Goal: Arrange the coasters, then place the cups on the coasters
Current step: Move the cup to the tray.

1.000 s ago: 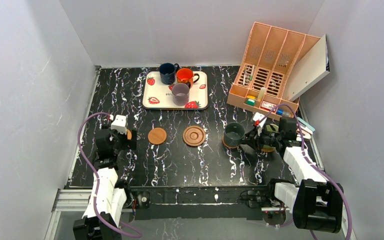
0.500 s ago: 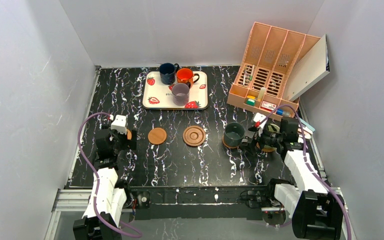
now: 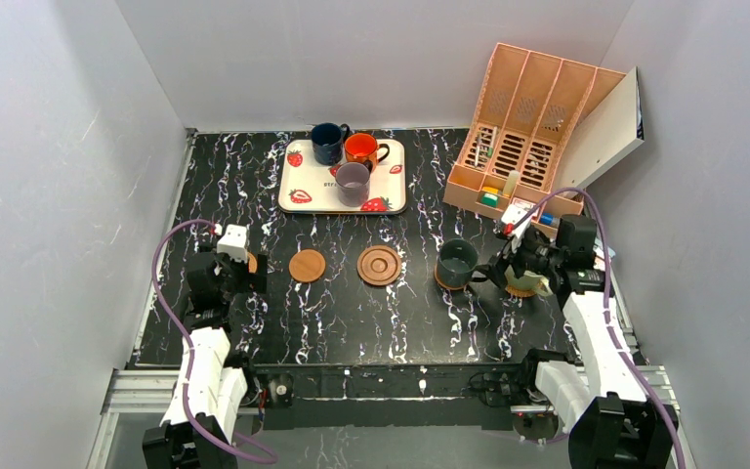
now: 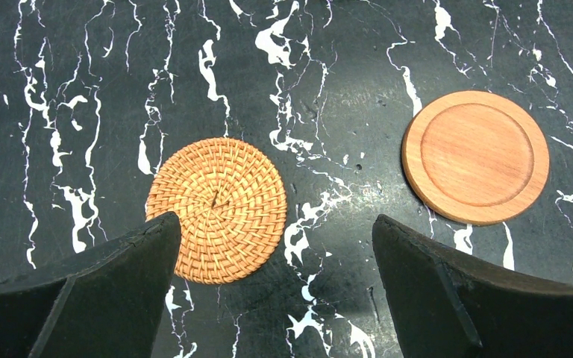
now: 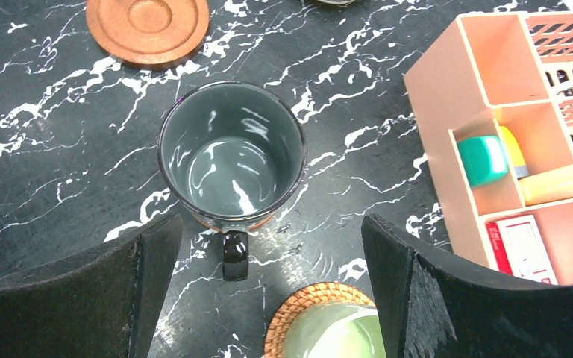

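Observation:
A dark grey-green cup [image 5: 231,153] stands on a terracotta coaster [image 5: 224,221], its handle pointing at my open right gripper [image 5: 272,224], which hangs just behind it with nothing held. Below that gripper a pale green cup [image 5: 336,335] sits on a wicker coaster [image 5: 298,309]. A ringed brown coaster [image 3: 379,265] and a smooth terracotta coaster [image 3: 307,265] lie bare mid-table. My left gripper [image 4: 274,224] is open above a bare wicker coaster [image 4: 216,209]. The navy cup [image 3: 327,142], orange-red cup [image 3: 361,149] and mauve cup [image 3: 353,183] stand on the strawberry tray [image 3: 303,191].
A peach desk organiser [image 3: 532,127] with small items stands at the back right, close to the right arm, and a white board [image 3: 601,137] leans on it. Grey walls close in the table on three sides.
My right gripper has opened and risen from the dark grey-green cup, which stays on its coaster. The left arm has not moved.

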